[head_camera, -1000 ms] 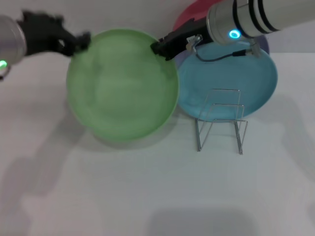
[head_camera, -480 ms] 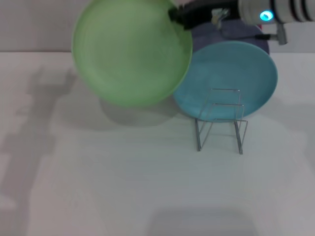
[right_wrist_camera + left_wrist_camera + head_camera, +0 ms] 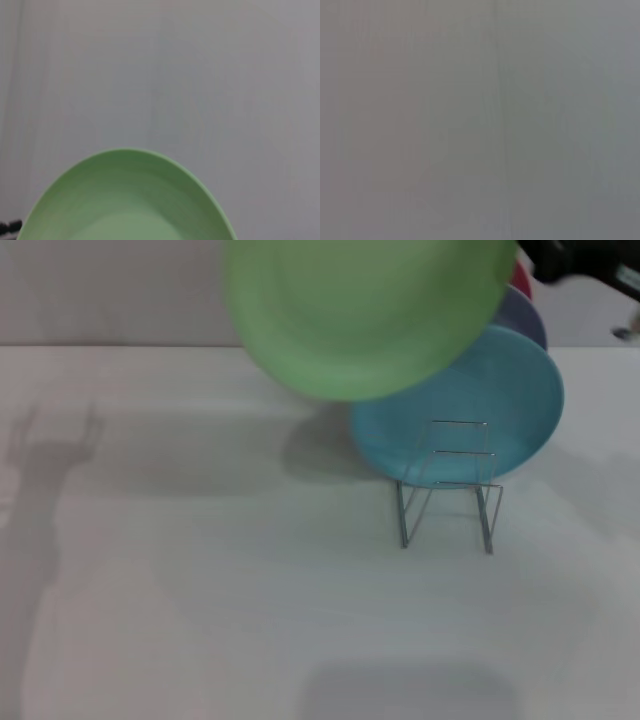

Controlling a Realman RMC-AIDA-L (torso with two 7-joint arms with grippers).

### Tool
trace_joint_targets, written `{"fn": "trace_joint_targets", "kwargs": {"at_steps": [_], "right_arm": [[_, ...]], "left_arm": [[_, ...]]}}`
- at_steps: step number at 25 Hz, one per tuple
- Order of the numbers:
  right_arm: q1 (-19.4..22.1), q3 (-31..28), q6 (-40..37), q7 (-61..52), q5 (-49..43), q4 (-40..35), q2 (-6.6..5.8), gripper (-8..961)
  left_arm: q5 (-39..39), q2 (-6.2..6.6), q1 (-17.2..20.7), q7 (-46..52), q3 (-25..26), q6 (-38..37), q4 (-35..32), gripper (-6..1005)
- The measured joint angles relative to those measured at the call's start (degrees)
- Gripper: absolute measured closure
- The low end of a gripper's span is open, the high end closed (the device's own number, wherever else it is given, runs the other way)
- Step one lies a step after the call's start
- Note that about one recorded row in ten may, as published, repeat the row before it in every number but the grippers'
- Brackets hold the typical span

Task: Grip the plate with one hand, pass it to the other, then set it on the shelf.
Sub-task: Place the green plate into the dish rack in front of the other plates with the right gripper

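Desk (image 3: pixel 200 620) surface, white, fills the near field. Wire shelf (image 3: pixel 447 485) stands upright right of centre, its front loops unoccupied. In it stands a turquoise plate (image 3: pixel 500 400), with a lavender-blue plate (image 3: pixel 528 318) and a red plate (image 3: pixel 522 280) edging out beyond. Light green plate (image 3: pixel 365 310) hangs in the air above the far desk, left of the shelf and overlapping the turquoise plate. Right pincer (image 3: pixel 570 258) sits at the far right by the plate's rim; it is clamped on the plate. Left pincer is out of sight.
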State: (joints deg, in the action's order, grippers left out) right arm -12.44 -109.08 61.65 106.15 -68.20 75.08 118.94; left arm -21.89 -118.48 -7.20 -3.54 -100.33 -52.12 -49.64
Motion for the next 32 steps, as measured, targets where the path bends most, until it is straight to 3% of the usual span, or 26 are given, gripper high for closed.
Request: {"fn": "trace_joint_targets", "kwargs": {"at_steps": [1,2,3,5,11,22,32], "right_arm": [[0.0,0.0,0.0,0.0,0.0,0.0,0.0,917],[1.8,-0.1,3.3,11.4,4.8,-4.6,0.07,917],[1.8,-0.1,3.3,11.4,4.8,-4.6,0.07,917],[3.3,-0.2,7.7,23.9,10.8,-10.7,0.15,917],[4.6,-0.8,13.2,34.1,13.6,-13.9,0.37,918],[5.8,-1.8,13.8,42.8,14.3,-17.0,0.45,918],[6.9,-3.6,14.1,44.0,15.4,-20.2,0.56,918]], "left_arm": [[0.0,0.0,0.0,0.0,0.0,0.0,0.0,197],[0.0,0.01,-0.7,1.9,0.0,-1.5,3.3,197],[0.0,0.01,-0.7,1.9,0.0,-1.5,3.3,197],[0.0,-0.01,-1.2,3.2,0.1,-1.8,5.3,197],[0.0,0.0,-2.0,4.1,-0.2,-1.9,8.4,197],[0.0,0.01,-3.0,5.1,-0.5,-0.5,12.1,197],[0.0,0.01,-3.3,5.9,-0.5,1.9,12.5,197]]}}
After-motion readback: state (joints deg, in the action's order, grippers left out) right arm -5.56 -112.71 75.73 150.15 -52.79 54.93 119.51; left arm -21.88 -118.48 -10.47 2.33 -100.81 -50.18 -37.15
